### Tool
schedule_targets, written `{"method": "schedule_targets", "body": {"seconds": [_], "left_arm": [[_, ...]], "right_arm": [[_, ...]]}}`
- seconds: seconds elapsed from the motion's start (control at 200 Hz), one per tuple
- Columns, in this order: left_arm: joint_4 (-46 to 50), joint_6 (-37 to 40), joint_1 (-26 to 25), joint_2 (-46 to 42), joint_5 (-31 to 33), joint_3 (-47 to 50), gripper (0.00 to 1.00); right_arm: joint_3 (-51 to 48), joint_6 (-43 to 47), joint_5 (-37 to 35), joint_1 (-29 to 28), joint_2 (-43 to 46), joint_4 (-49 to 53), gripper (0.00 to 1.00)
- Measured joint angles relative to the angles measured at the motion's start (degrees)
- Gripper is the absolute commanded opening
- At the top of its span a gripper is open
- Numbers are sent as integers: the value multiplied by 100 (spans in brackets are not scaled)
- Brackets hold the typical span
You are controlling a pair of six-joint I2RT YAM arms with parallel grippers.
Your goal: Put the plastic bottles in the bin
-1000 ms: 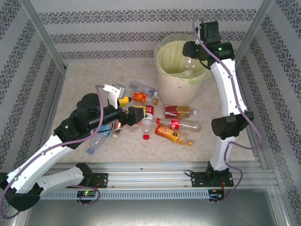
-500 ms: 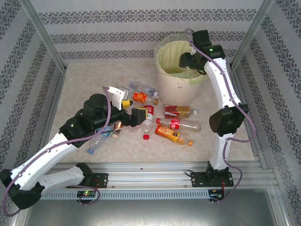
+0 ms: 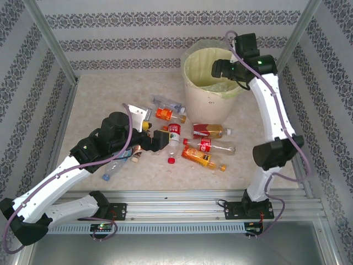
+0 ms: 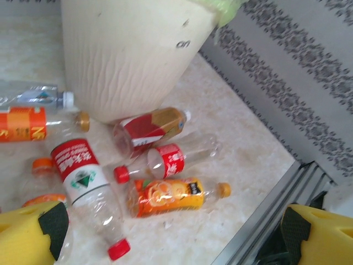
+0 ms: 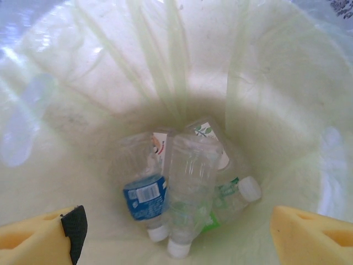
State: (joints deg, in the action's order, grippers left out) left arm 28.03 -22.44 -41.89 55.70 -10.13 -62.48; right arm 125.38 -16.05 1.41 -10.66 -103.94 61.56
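The pale speckled desk [image 3: 99, 94] carries the bin [image 3: 205, 105] at its far right, a tall cream bucket lined with a yellow-green bag. The right arm reaches over the bin's rim, and the right pincer [image 3: 219, 69] hangs above the opening with its yellow fingers [image 5: 309, 232] spread wide and nothing between them. The left arm stretches across the near left of the desk. The left pincer [image 3: 155, 132] is also fully spread and empty, high over the loose bottles.

At the bottom of the bin lie at least three plastic bottles [image 5: 190, 176], one with a blue label [image 5: 144, 193]. More lie on the desk just near and left of the bin: a red-and-white-labelled bottle [image 4: 83, 176], an orange juice bottle [image 4: 168, 196], a red-labelled clear bottle [image 4: 171, 160] and a red-and-brown one [image 4: 149, 127] touching the bin's foot.
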Motion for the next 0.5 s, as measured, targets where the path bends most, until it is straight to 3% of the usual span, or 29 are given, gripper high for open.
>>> {"method": "schedule_targets", "body": {"seconds": [0.275,0.5], "left_arm": [[802,2,2,317,315,2,100],[1370,155,87,955,463,-2,100]], "right_arm": [[-2181,-162,890,-85,2103,-791,98],[-3587,-385,1814,-577,3458,-1123,98]]}}
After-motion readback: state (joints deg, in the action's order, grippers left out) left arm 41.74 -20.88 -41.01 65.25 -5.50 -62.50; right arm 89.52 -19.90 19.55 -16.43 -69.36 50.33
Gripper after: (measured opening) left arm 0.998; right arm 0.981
